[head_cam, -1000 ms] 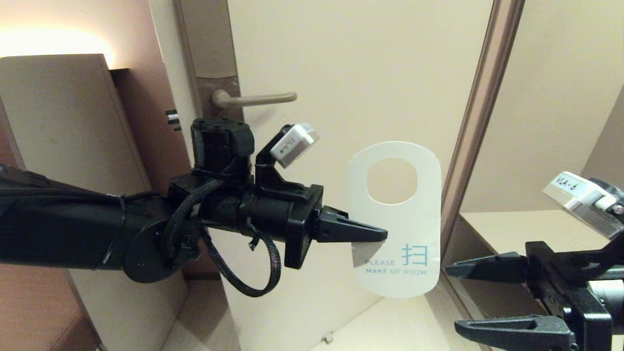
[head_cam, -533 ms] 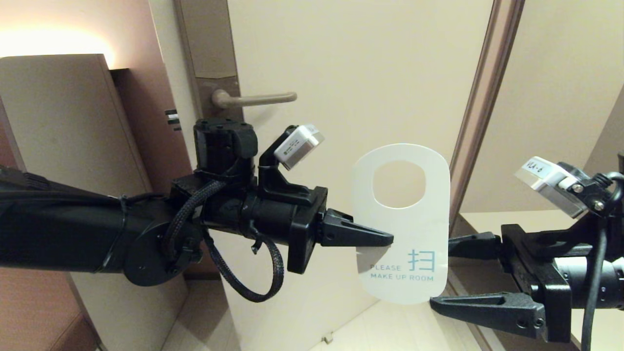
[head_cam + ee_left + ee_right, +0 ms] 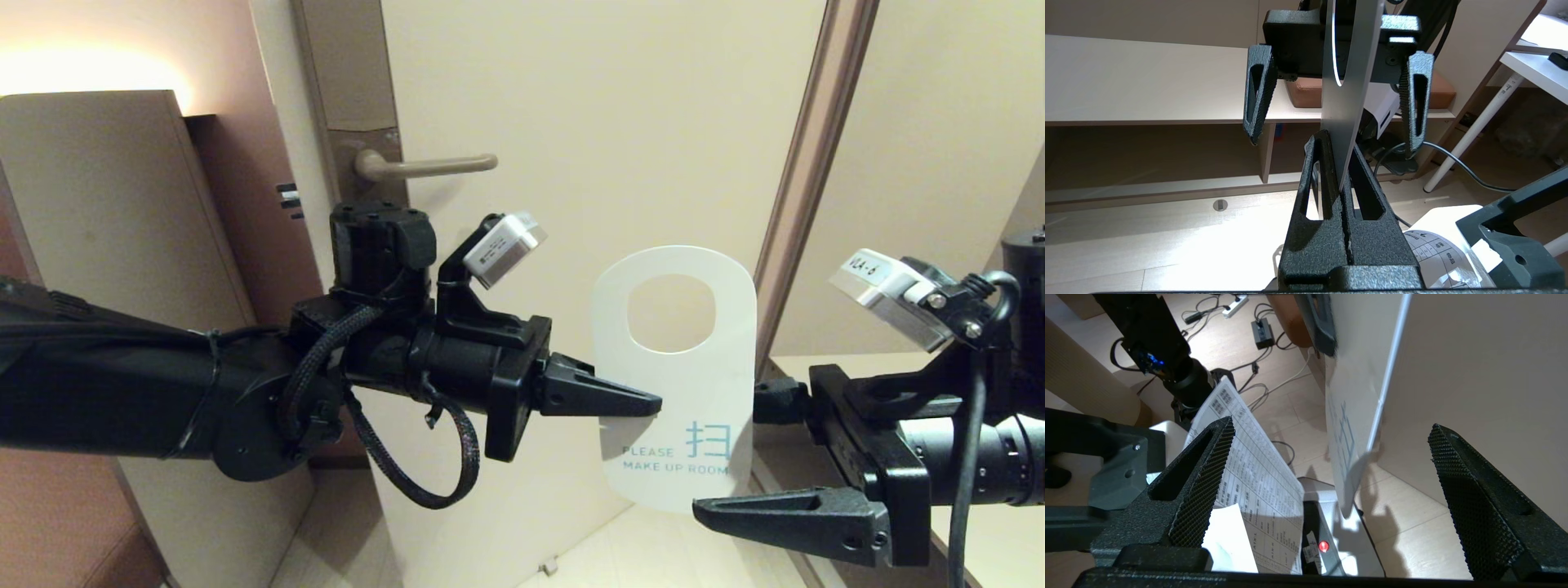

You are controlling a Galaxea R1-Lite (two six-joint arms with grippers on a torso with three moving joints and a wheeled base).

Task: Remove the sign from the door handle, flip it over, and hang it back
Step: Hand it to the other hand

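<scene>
The sign (image 3: 702,384) hangs upright in front of the door, its white MAKE UP ROOM face towards the head camera. My left gripper (image 3: 649,403) is shut on the sign's left edge, and the card shows edge-on (image 3: 1345,94) between its fingertips (image 3: 1337,141). My right gripper (image 3: 727,457) is open and straddles the sign's lower right corner, one finger behind the card and one in front. In the right wrist view the sign (image 3: 1347,437) stands between the wide-apart fingers (image 3: 1208,473). The door handle (image 3: 429,166) is bare, up and to the left.
The cream door (image 3: 612,106) fills the background, with its brown frame (image 3: 804,163) just right of the sign. A tall cabinet (image 3: 106,204) stands at the left and a low shelf (image 3: 857,371) at the right. A printed sheet (image 3: 1249,469) and floor cables (image 3: 1257,355) lie below.
My right gripper has moved left and opened wider, coming from clear of the sign to straddling its lower right corner. The left gripper and sign have drifted slightly right and down.
</scene>
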